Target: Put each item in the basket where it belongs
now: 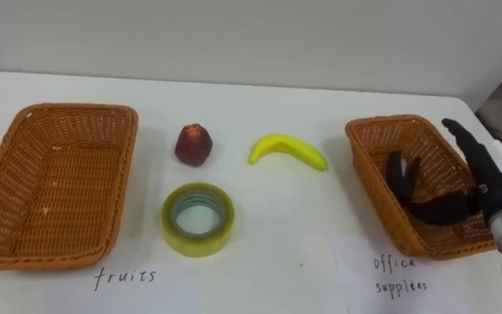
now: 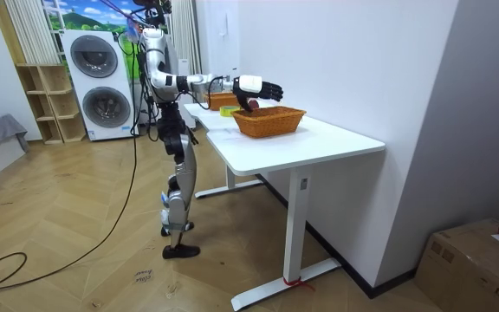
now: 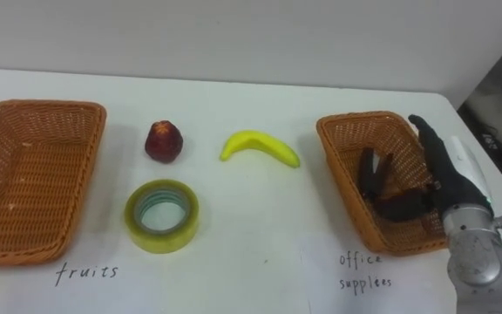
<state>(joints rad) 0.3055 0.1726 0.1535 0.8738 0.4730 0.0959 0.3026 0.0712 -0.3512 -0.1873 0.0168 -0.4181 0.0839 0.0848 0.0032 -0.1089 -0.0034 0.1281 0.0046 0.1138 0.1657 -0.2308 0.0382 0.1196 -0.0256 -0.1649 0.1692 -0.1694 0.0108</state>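
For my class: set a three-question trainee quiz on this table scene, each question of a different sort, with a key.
1. True or false: the banana lies inside the left basket.
2. Which lies nearest the handwritten "fruits" label? A tape roll; B banana; C red fruit.
3. Fill in: the right hand hovers above the right basket with its fingers ___.
Key: 1 false; 2 A; 3 open.

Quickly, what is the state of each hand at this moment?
Left hand: cannot be told.
Right hand: open, fingers straight, above the office supplies basket.
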